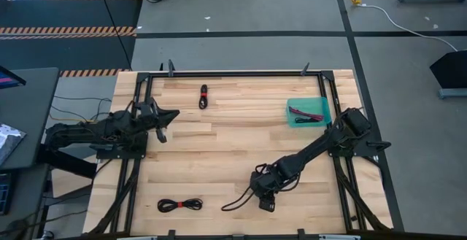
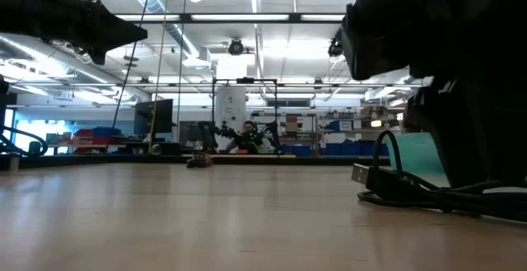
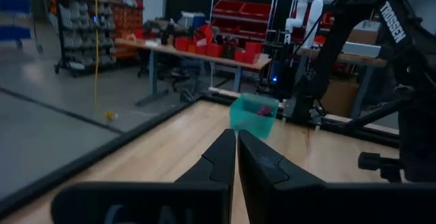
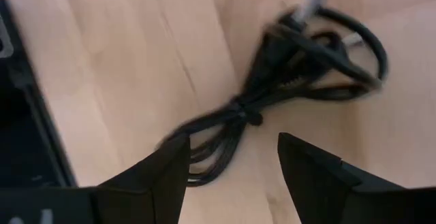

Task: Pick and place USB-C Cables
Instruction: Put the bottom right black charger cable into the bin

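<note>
A black USB-C cable bundle point(image 1: 237, 198) lies flat on the table near its near edge. My right gripper point(image 1: 266, 198) is open just over it. In the right wrist view the gripper point(image 4: 233, 142) has its left finger beside the bundle's looped end point(image 4: 204, 157). The rest of the bundle point(image 4: 300, 60) lies beyond the fingertips. Another black bundle with a red tie point(image 1: 180, 205) lies near the near edge, and a third point(image 1: 203, 95) near the far edge. Reddish cables point(image 1: 306, 114) lie in the teal bin point(image 1: 292, 106). My left gripper point(image 1: 164, 123) is shut and waits at the left. My right gripper comes at the black bundle from above, pointing down, with the looped end point(image 4: 182, 130) right beside one fingertip point(image 4: 174, 157). I cannot tell whether that finger touches the cable. The bundle lies flat on the table.
The teal bin stands near the table's far right, close to the right arm's base point(image 1: 354, 127). A black frame rail point(image 1: 241, 74) runs along the far edge. Bare wood point(image 1: 233, 138) lies in the table's middle. A person point(image 2: 247, 133) shows far back in the room.
</note>
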Available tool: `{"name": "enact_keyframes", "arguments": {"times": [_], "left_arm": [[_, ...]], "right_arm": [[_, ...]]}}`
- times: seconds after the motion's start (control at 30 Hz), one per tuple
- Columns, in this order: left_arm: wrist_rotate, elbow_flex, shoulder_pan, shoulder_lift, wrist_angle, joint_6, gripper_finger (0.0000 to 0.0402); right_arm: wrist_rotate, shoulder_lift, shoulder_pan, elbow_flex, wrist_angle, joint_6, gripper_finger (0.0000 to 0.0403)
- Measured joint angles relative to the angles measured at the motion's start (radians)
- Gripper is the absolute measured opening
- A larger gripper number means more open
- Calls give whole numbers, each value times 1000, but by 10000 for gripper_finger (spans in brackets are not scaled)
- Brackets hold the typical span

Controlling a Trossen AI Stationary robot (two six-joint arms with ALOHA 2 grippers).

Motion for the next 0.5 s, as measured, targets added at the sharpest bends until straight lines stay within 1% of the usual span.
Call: {"name": "enact_keyframes", "arguments": {"times": [0.2,0.37,0.5], "left_arm": [[0,0,0,0,-28,-49,25],[5,0,0,0,-36,-80,25],[28,0,0,0,-53,-124,25]], "right_arm": [[17,-21,-7,0,32,22,228],[64,-3,-6,1,31,59,224],[126,14,-4,2,-6,89,215]]}}
